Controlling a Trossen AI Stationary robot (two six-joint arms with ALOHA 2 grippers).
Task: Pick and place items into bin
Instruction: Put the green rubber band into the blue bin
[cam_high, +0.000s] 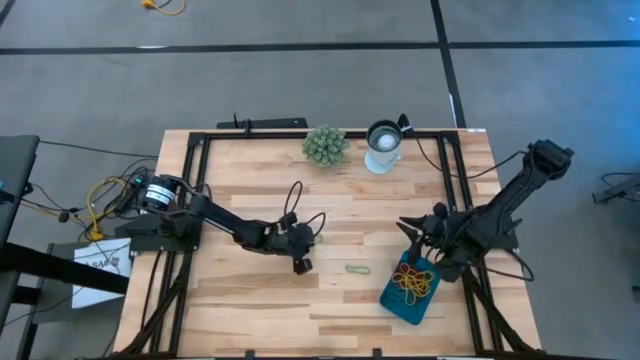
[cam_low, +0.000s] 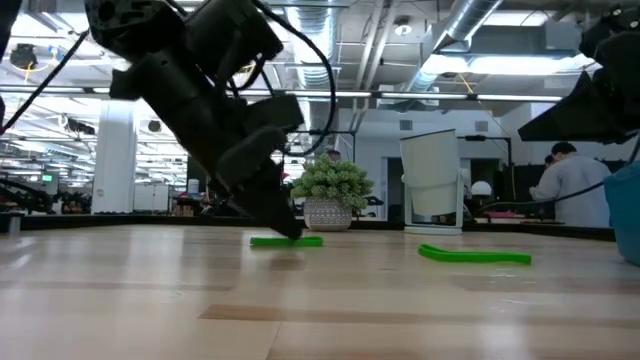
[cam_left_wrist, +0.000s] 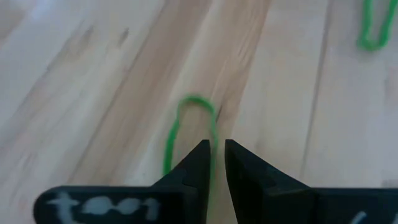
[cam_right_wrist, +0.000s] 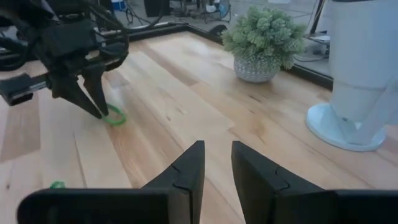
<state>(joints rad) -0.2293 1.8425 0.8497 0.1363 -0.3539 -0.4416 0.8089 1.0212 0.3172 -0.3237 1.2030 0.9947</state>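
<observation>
The green rubber band you are after lies flat on the table left of centre, right at the tips of the left gripper; its long axis runs straight away from the narrowed fingers, one strand passing into the slim gap between them. Whether that strand is actually pinched you cannot tell, since the fingertips hide the contact. A second green band lies well apart to the right, between the left gripper and the bin, which already holds a heap of bands. The right gripper hangs empty, fingers slightly parted, over the bin's far end.
</observation>
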